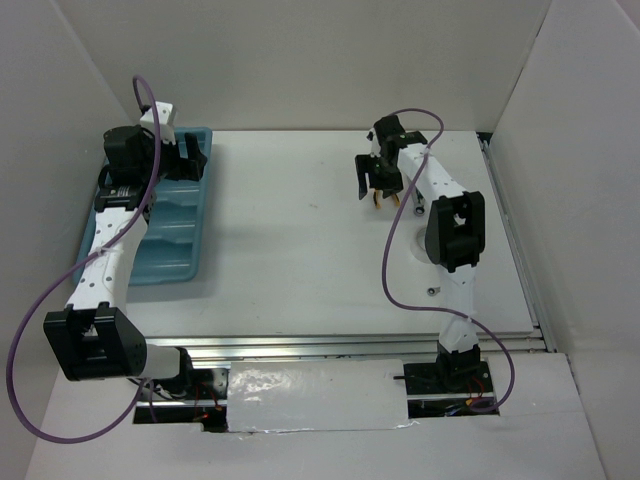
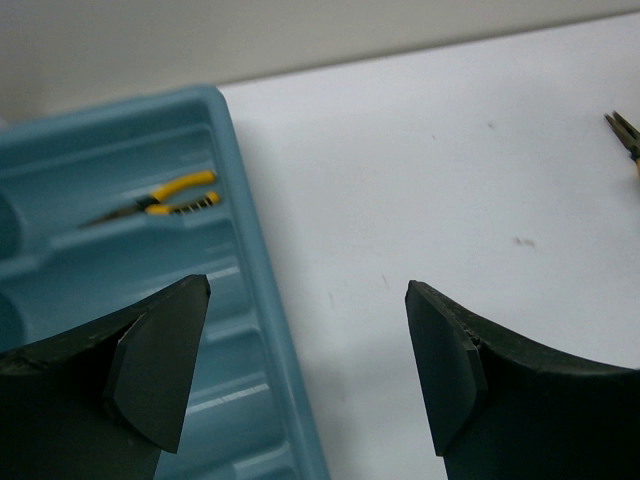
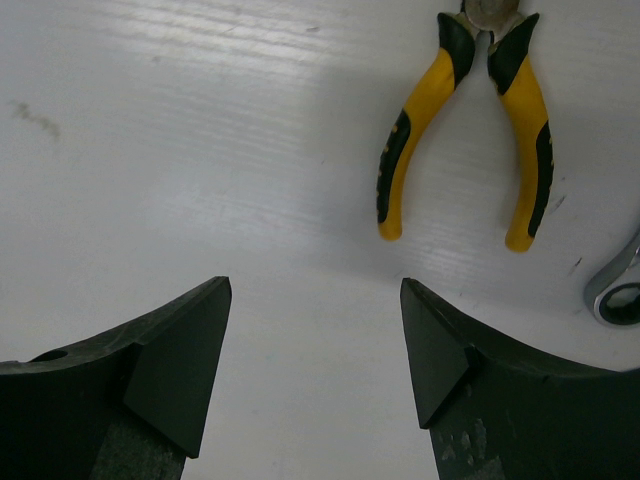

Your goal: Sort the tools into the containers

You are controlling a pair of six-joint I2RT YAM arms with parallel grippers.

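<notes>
Logged by me at this moment: left gripper [image 2: 308, 365] — fingers spread wide, holding nothing, over the right rim of the blue tray [image 2: 100, 150] at far left. One yellow pliers [image 2: 165, 197] lay in a tray compartment. Right gripper [image 3: 312, 360] — likewise wide, empty, low over the table [image 1: 300, 230] at far right. Second pliers [image 3: 425, 110] and a wrench end [image 3: 618, 290] lay near it.

This is a robotics lab test cell: a bare white table [image 1: 300, 250] boxed in by plain white panels [image 1: 300, 60] at the back and both sides. A left arm [image 1: 105, 260] and a right arm [image 1: 455, 230] stand at a metal rail [image 1: 330, 345] along its near edge, trailing loose purple cables [image 1: 385, 270].
</notes>
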